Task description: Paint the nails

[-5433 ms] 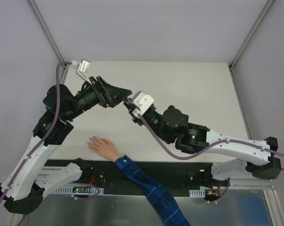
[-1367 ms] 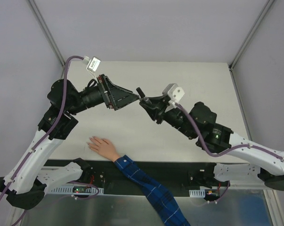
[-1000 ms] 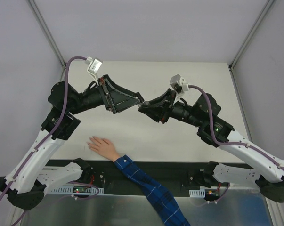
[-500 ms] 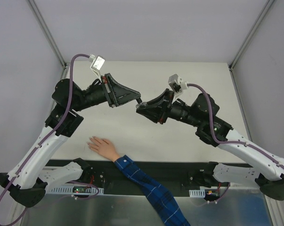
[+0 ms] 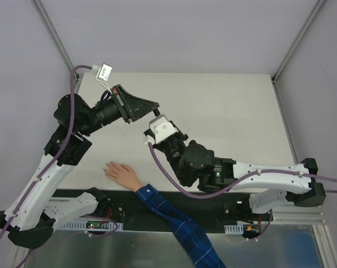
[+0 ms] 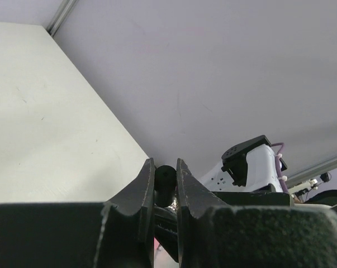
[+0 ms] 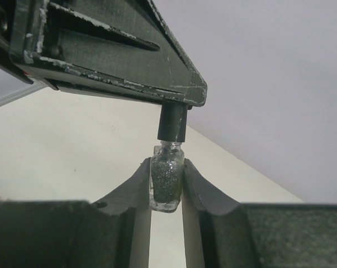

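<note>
With the bottle [image 7: 167, 187] pinched in the right gripper [image 7: 167, 167] and its cap [image 7: 172, 123] clamped by the left gripper [image 6: 165, 166], uncapping is judged in hand; a twisting pull is called for, the nails [image 5: 107, 169] lying well apart on the tabletop [image 5: 229, 111]

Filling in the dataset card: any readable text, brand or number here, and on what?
No text is readable.
On the white block, top view: any print is too small to read.
On the bottle: glitter only, no label showing.
On the cap: nothing, plain black.
</note>
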`<state>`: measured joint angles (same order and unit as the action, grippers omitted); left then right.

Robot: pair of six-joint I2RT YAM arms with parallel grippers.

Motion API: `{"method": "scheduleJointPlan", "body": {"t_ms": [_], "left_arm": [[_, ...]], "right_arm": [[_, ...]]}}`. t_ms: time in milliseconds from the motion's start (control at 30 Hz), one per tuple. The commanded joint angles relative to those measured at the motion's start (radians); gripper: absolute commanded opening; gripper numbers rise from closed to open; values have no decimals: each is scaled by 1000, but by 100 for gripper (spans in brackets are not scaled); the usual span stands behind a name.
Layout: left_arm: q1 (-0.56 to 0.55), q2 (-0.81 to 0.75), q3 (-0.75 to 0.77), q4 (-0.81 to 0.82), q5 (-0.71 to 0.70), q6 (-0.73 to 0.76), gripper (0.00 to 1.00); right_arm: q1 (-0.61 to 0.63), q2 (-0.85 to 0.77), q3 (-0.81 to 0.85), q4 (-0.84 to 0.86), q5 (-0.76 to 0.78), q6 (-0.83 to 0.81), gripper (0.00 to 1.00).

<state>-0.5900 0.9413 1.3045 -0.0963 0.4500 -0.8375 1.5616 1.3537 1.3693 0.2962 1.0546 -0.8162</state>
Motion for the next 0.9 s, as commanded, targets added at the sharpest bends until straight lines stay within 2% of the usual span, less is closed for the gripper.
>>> {"method": "scheduleJointPlan", "body": {"t_ms": [0, 33, 67, 100, 133, 233, 267, 400, 433, 633, 733, 867], "left_arm": [[-19, 19, 10, -34, 29, -18, 0], [-19, 19, 10, -33, 33, -17, 6], [-19, 17, 12, -33, 39, -11, 19], [-19, 16, 13, -31, 45, -6, 42], [-21, 14, 13, -29, 61, 4, 53], [-19, -4, 9, -17, 75, 24, 75], [-19, -10, -5, 1, 76, 25, 79], [-19, -30, -51, 88, 113, 15, 82], [-19, -29, -60, 118, 128, 2, 82], [-19, 14, -85, 239, 216, -37, 75], [-19, 31, -91, 298, 243, -64, 70], [-19, 30, -94, 319, 240, -63, 63]], "right_arm": [[-17, -95, 1, -133, -281, 121, 0], [-35, -113, -6, -164, -376, 164, 0], [-53, -129, -15, -186, -425, 254, 0], [-96, -169, -35, -224, -479, 294, 0], [-122, -188, -47, -241, -589, 342, 0], [-216, -263, -100, -262, -778, 468, 0], [-238, -275, -108, -273, -823, 491, 1], [-382, -332, -139, -272, -1043, 629, 0], [-408, -343, -142, -270, -1159, 688, 0], [-603, -346, -180, -138, -1509, 940, 0], [-656, -335, -197, -57, -1602, 1008, 0], [-686, -326, -213, 6, -1645, 1069, 0]]}}
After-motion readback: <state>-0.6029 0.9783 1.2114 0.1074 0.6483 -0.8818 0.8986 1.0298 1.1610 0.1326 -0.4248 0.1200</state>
